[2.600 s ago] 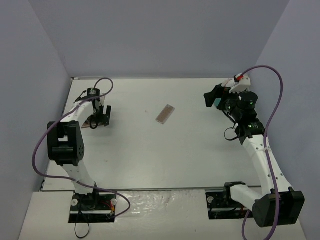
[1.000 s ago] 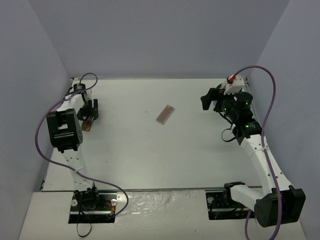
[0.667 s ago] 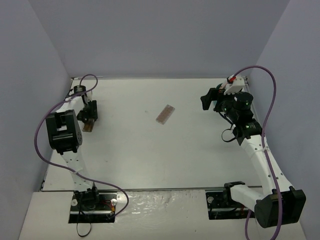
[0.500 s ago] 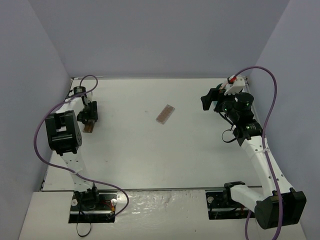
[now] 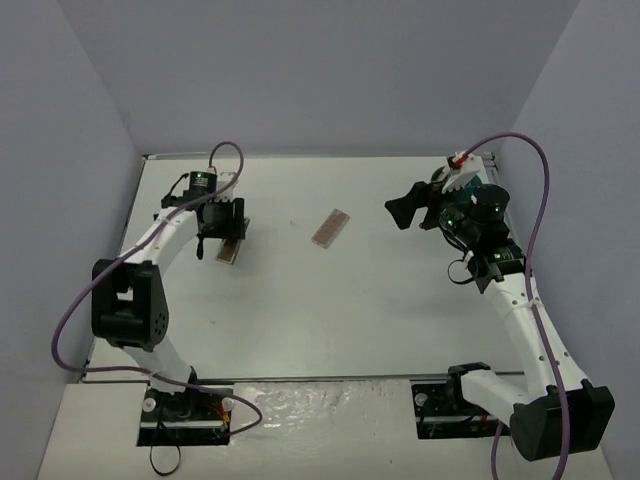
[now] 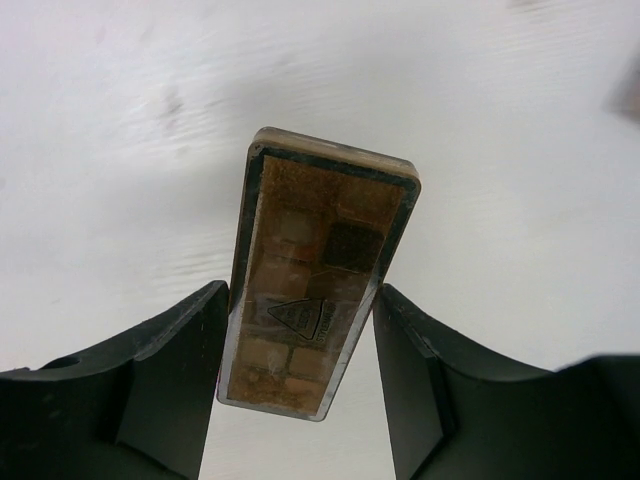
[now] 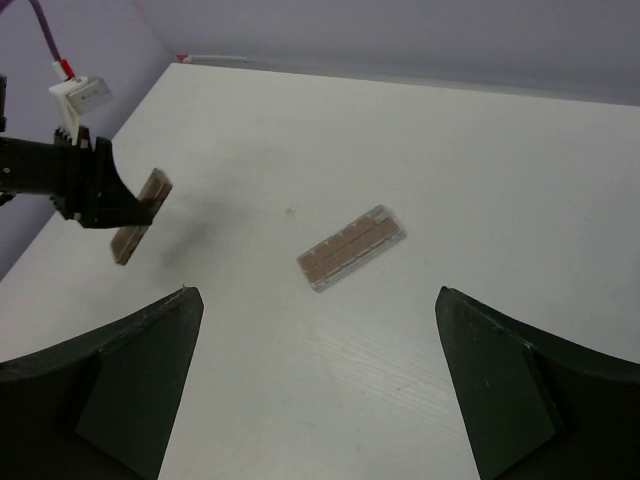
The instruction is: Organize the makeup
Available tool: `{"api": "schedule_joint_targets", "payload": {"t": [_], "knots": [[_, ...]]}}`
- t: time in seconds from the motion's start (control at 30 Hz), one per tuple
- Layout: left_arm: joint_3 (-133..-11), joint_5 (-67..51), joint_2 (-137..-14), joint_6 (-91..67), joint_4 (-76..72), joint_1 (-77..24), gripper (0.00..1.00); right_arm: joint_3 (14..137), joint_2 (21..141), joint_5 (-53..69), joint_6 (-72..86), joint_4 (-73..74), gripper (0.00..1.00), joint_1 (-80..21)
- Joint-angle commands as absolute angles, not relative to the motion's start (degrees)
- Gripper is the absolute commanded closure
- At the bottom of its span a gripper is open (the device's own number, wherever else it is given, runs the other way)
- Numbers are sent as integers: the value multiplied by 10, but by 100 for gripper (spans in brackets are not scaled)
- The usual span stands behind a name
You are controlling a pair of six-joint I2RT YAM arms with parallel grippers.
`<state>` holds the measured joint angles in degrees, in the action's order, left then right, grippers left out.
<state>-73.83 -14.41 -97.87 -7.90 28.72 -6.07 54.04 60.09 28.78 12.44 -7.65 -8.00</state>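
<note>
A flat brown palette (image 6: pixel 318 270) hangs a little above the white table, and my left gripper (image 6: pixel 300 345) is shut on its long edges. The top view shows this held palette (image 5: pixel 231 250) under the left gripper (image 5: pixel 224 232) at the table's left-centre. From the right wrist view the same palette (image 7: pixel 139 229) is tilted in the left gripper's fingers (image 7: pixel 100 190). A second, pinkish-brown palette (image 5: pixel 331 227) lies flat near the middle of the table, also in the right wrist view (image 7: pixel 352 248). My right gripper (image 5: pixel 404 209) stands wide open to its right, with nothing between its fingers (image 7: pixel 160 360).
Grey walls close the table in at the back and both sides. A teal object (image 5: pixel 438 177) shows partly behind the right wrist at the far right. White table surface (image 5: pixel 330 300) lies between the arms.
The left gripper closed on the brown palette at the far left edge, lifted it and carried it right toward the centre. The right gripper shifted slightly left, still open.
</note>
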Motion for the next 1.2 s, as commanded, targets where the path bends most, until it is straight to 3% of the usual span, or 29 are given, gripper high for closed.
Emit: {"api": "schedule_joint_targets", "payload": {"t": [0.0,0.2,0.4,0.8,0.9,1.17], "knots": [[-726,-177,-847,-109,179,-143,94,587,617,396,186,-115,0,-108],[-693,-190,-783,-107,82,-253,94,610,651,389,251,-137,0,-186],[-683,-189,-750,-91,20,-326,94,630,685,307,305,-168,7,-263],[-683,-183,-732,-73,-19,-380,93,640,729,218,302,-168,20,-313],[-680,-183,-730,-71,-22,-382,93,637,730,200,297,-166,26,-314],[-680,-181,-738,-71,-29,-382,93,635,738,201,296,-167,57,-321]]}}
